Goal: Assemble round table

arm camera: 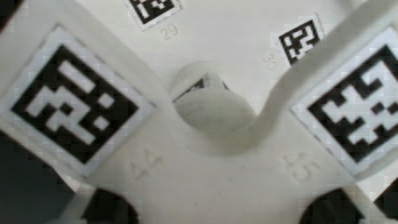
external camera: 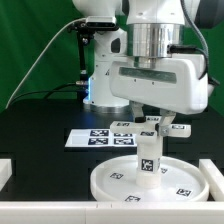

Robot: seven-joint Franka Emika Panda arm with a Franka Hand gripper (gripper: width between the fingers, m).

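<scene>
The round disc [external camera: 112, 183] lies flat on the black table at the front, with small tags on its face. The short thick leg [external camera: 148, 160] stands upright on the disc near its middle, a tag on its side. My gripper [external camera: 150, 128] comes straight down onto the cross-shaped piece on the leg's top and is shut on it. In the wrist view the cross-shaped piece [arm camera: 217, 110] fills the picture between my dark fingers [arm camera: 107, 208], with large tags on two of its arms and the disc [arm camera: 214, 30] behind it.
The marker board [external camera: 100, 138] lies just behind the disc. White rails stand at the exterior view's left edge [external camera: 5, 176] and right edge [external camera: 216, 180]. The arm's base [external camera: 100, 80] stands at the back.
</scene>
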